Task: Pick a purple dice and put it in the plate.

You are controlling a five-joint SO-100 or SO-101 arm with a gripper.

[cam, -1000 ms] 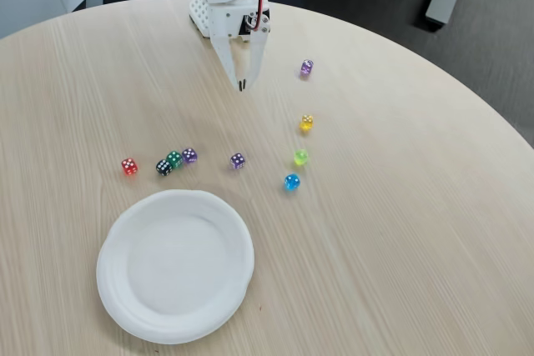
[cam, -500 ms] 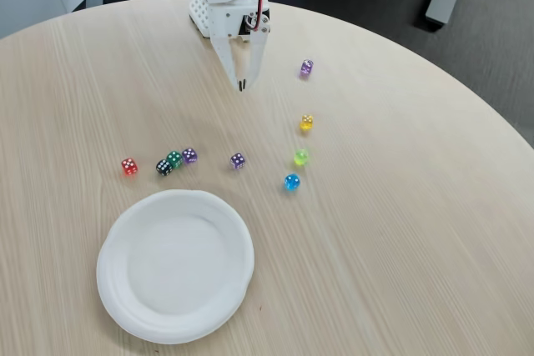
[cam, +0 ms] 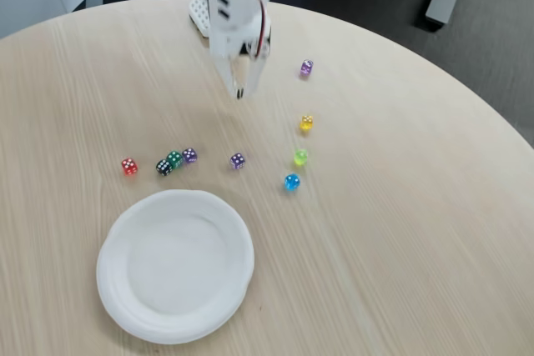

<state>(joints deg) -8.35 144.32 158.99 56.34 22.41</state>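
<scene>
Three purple-toned dice lie on the round wooden table. One (cam: 238, 161) sits alone in the middle, one (cam: 189, 155) touches a small cluster to its left, and one (cam: 306, 67) lies far back on the right. Which of them is the deepest violet I cannot tell at this size. The white plate (cam: 125, 289) rests at the front left with nothing in it. My gripper (cam: 239, 95) hangs blurred above the table, behind the middle purple dice. Its fingers meet at the tips with nothing between them.
A red die (cam: 129, 167), a dark die (cam: 163, 167) and a green die (cam: 174, 158) line up left of centre. On the right, a yellow die (cam: 306, 122), a lime die (cam: 300, 157) and a blue die (cam: 291, 182) form a column. The arm's base (cam: 200, 10) stands at the table's far edge.
The arm has swung forward and the gripper tips have come a little nearer to the middle of the table, with motion blur. No dice and no plate have moved.
</scene>
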